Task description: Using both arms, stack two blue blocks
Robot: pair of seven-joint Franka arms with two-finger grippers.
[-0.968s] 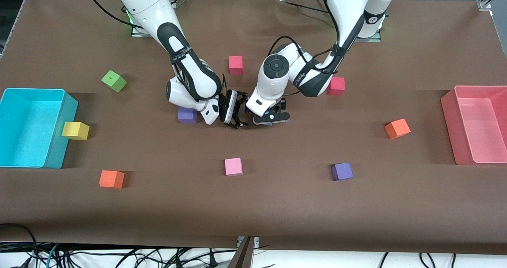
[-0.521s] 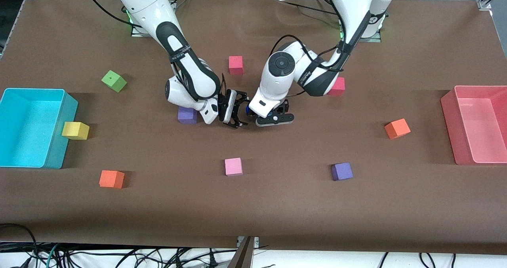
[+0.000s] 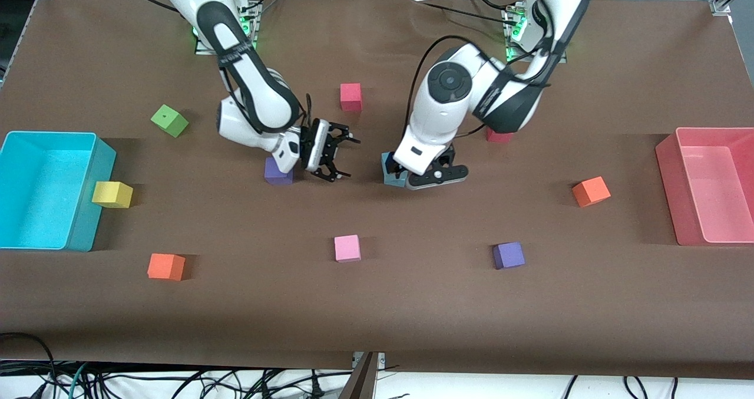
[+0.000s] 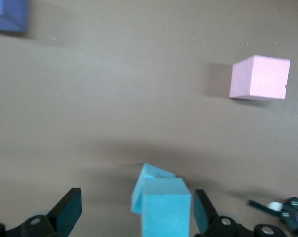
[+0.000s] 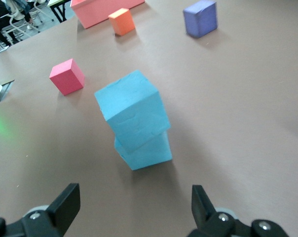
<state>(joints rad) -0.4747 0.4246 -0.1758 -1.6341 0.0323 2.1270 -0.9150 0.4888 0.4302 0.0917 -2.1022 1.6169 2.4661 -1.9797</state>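
Table [image 3: 412, 304]: brown cover.
Bins: cyan bin [image 3: 35, 234], pink bin [image 3: 686, 210], nothing visible inside.
Blue blocks [image 5: 136, 123]: stacked, askew.
Left gripper [image 4: 136, 217]: spread wide, empty.
Right gripper [image 5: 134, 210]: spread wide, empty.

Two sky-blue blocks [image 5: 136, 121] sit on a brown tabletop [image 3: 412, 304]; nearby cubes are pink [image 3: 347, 248], purple [image 3: 508, 256] and orange [image 3: 590, 191].

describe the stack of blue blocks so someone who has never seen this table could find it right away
Start at the middle of the brown table, between the two arms. The stack of blue blocks stands there under the open left end effector. It is the only two-high pile, sky-blue, its top cube twisted askew, unlike the single darker purple cube beside it.
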